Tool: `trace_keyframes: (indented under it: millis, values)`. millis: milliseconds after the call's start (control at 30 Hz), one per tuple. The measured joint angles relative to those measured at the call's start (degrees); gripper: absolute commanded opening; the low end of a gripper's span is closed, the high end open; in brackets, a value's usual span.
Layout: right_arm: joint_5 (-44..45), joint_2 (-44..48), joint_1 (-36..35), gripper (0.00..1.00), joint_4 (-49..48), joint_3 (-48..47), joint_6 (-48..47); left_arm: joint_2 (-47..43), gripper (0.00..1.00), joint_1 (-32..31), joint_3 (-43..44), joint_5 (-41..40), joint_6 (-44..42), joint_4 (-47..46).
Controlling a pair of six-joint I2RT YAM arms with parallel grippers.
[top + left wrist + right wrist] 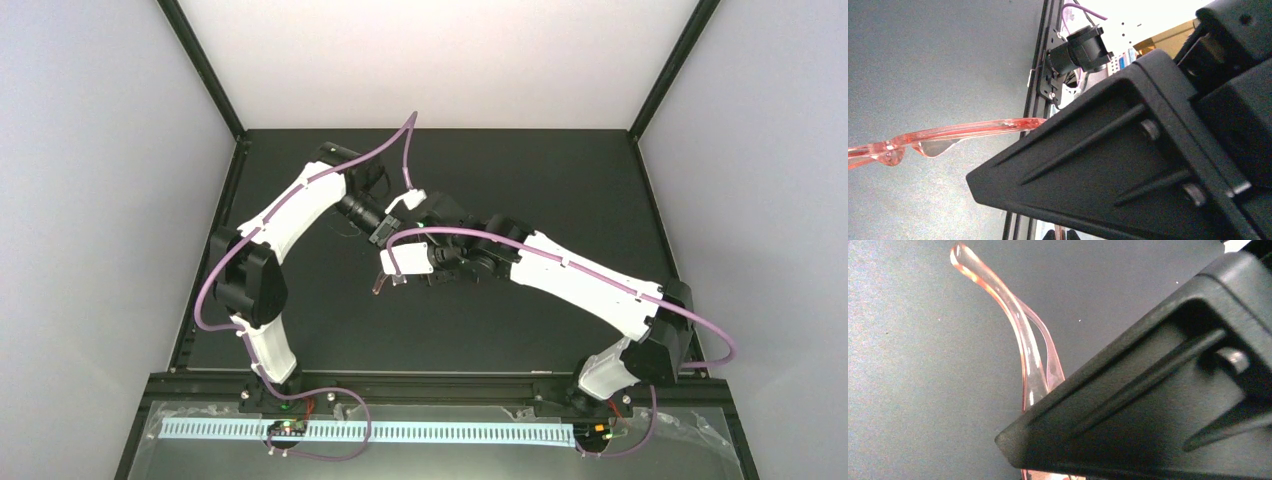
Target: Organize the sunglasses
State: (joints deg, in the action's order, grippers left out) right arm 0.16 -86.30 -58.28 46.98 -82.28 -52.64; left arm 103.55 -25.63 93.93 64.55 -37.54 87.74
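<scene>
Translucent reddish-brown plastic sunglasses (948, 132): light, slick, likely snappable.
The right gripper (384, 240) pinches their frame; the left gripper (440, 270) is close by. Grasp a temple gently.

The top camera sits high above and behind the 2 arm bases and looks down on the whole dark table (560, 180) from afar. The left wrist camera sits close behind the left finger (1128, 165), looking low across the table toward its edge. The right wrist camera peers past the right finger (1158, 405) at the tabletop from very near. All 3 views share the sunglasses (380, 287), tiny from above and large in the wrist views.
</scene>
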Motion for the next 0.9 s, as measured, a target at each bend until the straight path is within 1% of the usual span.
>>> trace_keyframes:
  millis: [167,267,567,667,733,900]
  values:
    - [0.85,0.0,0.0,0.17,-0.31,0.9,-0.13,0.13,0.09,0.0,0.0,0.04,0.07,-0.02]
    - [1.16,0.02,0.0,0.14,-0.44,1.16,-0.28,0.31,0.14,0.0,0.0,0.11,0.09,0.09]
    - [1.2,0.79,0.0,0.11,-1.51,3.89,-0.48,0.5,0.41,0.0,0.0,0.15,0.09,0.28]
    - [1.14,1.77,0.0,0.1,-1.62,5.11,-0.42,0.52,0.45,0.0,0.28,-0.11,-0.09,0.35]
    - [0.94,2.58,0.0,0.09,-1.62,5.84,-0.33,0.57,0.5,0.04,0.68,-0.42,0.0,0.0]
    - [-0.15,5.46,0.0,0.08,-1.66,7.61,0.42,0.37,0.57,1.33,1.4,-2.05,2.16,-3.1]
